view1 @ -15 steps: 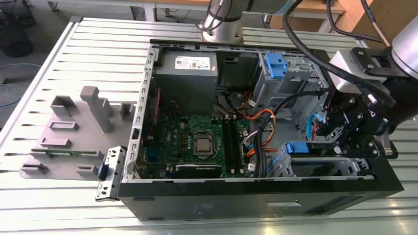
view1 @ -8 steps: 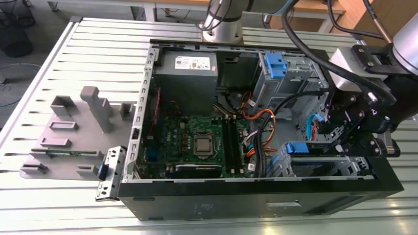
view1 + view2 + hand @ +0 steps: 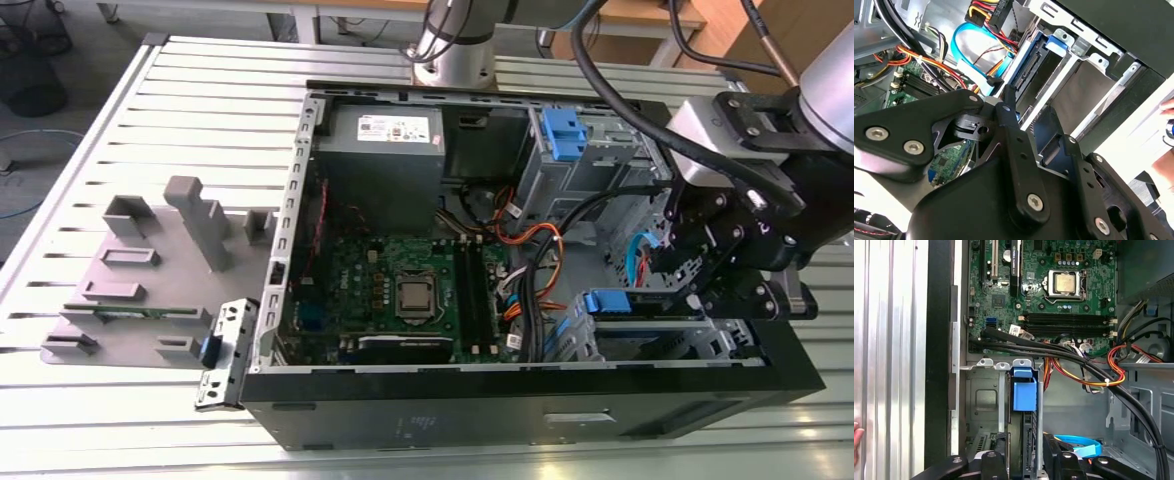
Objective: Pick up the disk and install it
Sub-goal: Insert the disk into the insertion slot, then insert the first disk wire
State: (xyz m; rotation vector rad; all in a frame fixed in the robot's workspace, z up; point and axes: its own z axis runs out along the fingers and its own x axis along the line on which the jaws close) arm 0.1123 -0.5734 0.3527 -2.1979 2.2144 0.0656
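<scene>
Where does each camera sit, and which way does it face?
Exterior view: off the arm, above, looking down into the open computer case; arm and gripper at the exterior view's right.
First wrist view: on the arm, facing the motherboard and drive cage; gripper in foreground.
Second wrist view: on the arm, facing the drive cage past the gripper's linkage.
Shared: both wrist views show the disk.

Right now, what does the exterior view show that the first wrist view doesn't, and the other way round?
Exterior view: the grey fixture block on the table beside the case, and the arm's base column behind the case. First wrist view: a person's fingertip beyond the case wall. Both: the motherboard with its processor socket, the orange and yellow wiring, and the disk sitting in the lower drive bay with the gripper over it.
</scene>
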